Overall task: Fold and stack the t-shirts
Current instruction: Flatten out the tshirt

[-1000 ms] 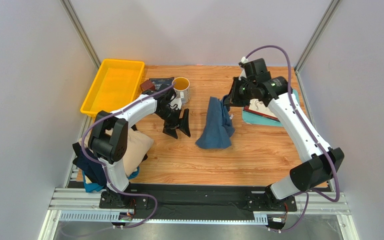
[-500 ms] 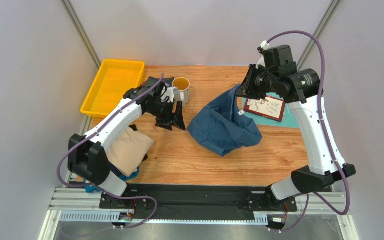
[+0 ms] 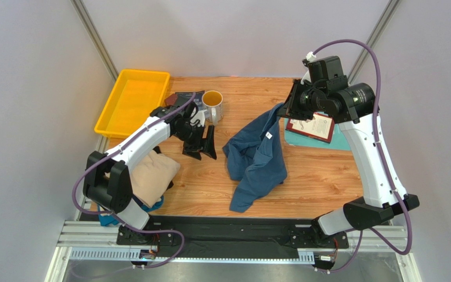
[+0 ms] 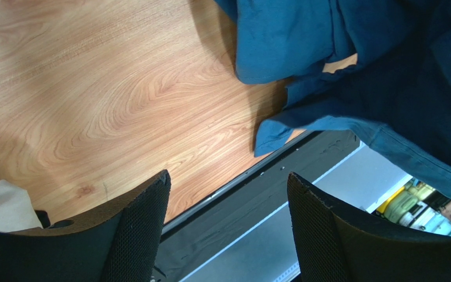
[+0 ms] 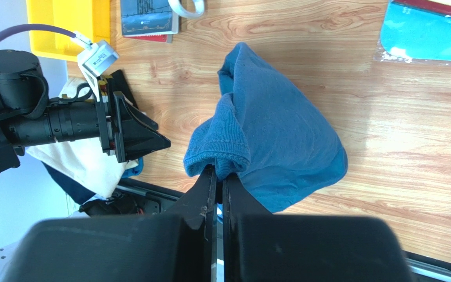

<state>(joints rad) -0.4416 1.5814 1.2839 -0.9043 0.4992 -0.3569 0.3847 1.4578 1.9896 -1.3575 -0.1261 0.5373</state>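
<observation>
Desk: a light wood-grain top (image 3: 328, 176) is shown, bounded at its near edge by a black strip and an aluminium rail to which both arm bases are bolted.
Room: the desk is closed in on three sides by plain pale grey walls, with slanted metal posts seen at the far corners.
Far left: a yellow tray (image 3: 129, 103) is set at the corner; a dark book (image 3: 182, 97) and a mug (image 3: 212, 104) with a yellow inside are placed just beside it.
Far right: a flat teal cutting board (image 3: 302, 140) is laid near the edge, and a red-edged book (image 3: 313, 125) is carried on it.
Teal-blue t-shirt: the shirt (image 3: 257, 161) is found at the middle of the desk, unfolded and crumpled. One edge is lifted toward the far right, while the rest is draped down and trailed toward the near edge. A small white label is seen near the raised part.
Right gripper: the gripper (image 5: 216, 171) is held above the desk near the cutting board, its jaws pinched together on a ribbed hem of the teal-blue t-shirt.
Left gripper: the gripper (image 4: 228, 182) is held just left of the teal-blue t-shirt, apart from it; its jaws are spread wide and nothing is held between them.
Near left corner: a beige t-shirt (image 3: 151, 173) is piled there, with a dark navy one (image 5: 72, 179) and a strip of light blue cloth (image 3: 158, 204) partly hidden under it.
</observation>
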